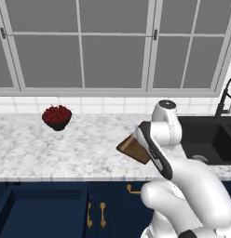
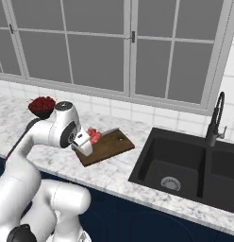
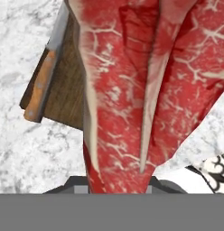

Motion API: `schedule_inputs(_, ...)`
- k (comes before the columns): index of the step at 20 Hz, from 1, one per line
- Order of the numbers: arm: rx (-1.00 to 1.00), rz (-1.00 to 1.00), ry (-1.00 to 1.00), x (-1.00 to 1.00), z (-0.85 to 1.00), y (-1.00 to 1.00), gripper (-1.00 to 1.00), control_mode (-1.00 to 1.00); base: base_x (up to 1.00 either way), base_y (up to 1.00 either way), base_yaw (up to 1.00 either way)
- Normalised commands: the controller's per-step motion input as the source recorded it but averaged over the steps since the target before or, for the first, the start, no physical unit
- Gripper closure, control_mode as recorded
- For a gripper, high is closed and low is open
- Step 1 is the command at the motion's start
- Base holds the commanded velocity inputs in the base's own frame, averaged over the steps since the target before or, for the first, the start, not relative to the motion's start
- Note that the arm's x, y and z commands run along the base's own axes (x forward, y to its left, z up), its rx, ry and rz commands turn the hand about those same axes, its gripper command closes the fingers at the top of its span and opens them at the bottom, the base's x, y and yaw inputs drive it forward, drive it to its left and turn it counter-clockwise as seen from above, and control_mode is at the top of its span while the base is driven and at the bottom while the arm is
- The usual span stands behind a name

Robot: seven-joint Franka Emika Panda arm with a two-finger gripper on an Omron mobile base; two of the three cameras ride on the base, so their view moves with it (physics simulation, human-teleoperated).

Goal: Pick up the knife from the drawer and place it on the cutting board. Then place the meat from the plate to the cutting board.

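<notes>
The claw (image 2: pixel 87 142) is clenched on the meat (image 2: pixel 94 136), holding it over the board (image 2: pixel 112 144). In the hand view the meat (image 3: pixel 145 85) hangs close before the camera, red with pale marbling, spreading from 6 o'clock up to 12 and 2 o'clock; the fingertips themselves show on either side of it at the bottom edge.

In that view the knife (image 3: pixel 46 72) lies along the board's (image 3: pixel 68 94) edge at 9 to 10 o'clock, tan handle toward 8 o'clock and silver blade pointing up toward 11 o'clock. It rests on the board, beside the meat but apart from it.

The board lies flat on the marble bench (image 2: pixel 114 170). In the right base view it sits at the picture's centre, with the black sink (image 2: pixel 185 165) at its 3 o'clock and a bowl (image 2: pixel 41 107) of red berries well apart at its 10 o'clock. In the left base view one corner of the board (image 1: pixel 131 148) shows behind the arm, the bowl (image 1: pixel 57 117) at its 10 o'clock, and the open drawer (image 1: pixel 43 214) at 7 o'clock below the bench (image 1: pixel 66 148) edge.
</notes>
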Motion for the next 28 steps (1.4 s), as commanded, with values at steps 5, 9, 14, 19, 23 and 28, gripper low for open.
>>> schedule_inputs(5,0.03,0.00,0.15,0.56,-0.22,-0.07,1.00,-1.00,0.00,0.00,0.00)
schedule_inputs(9,0.17,0.02,0.20,0.21,-0.28,-0.19,1.00,-1.00,0.00,0.00,0.00)
schedule_inputs(14,0.22,0.03,0.12,0.04,-0.26,-0.10,1.00,-1.00,0.00,0.00,0.00)
schedule_inputs(19,0.09,0.00,0.03,0.19,-0.44,0.00,1.00,-1.00,0.00,0.00,0.00)
schedule_inputs(23,0.07,0.00,0.02,0.14,-0.38,0.00,1.00,-1.00,0.00,0.00,0.00)
schedule_inputs(28,0.04,0.00,0.02,0.18,-0.21,0.08,1.00,-1.00,0.00,0.00,0.00)
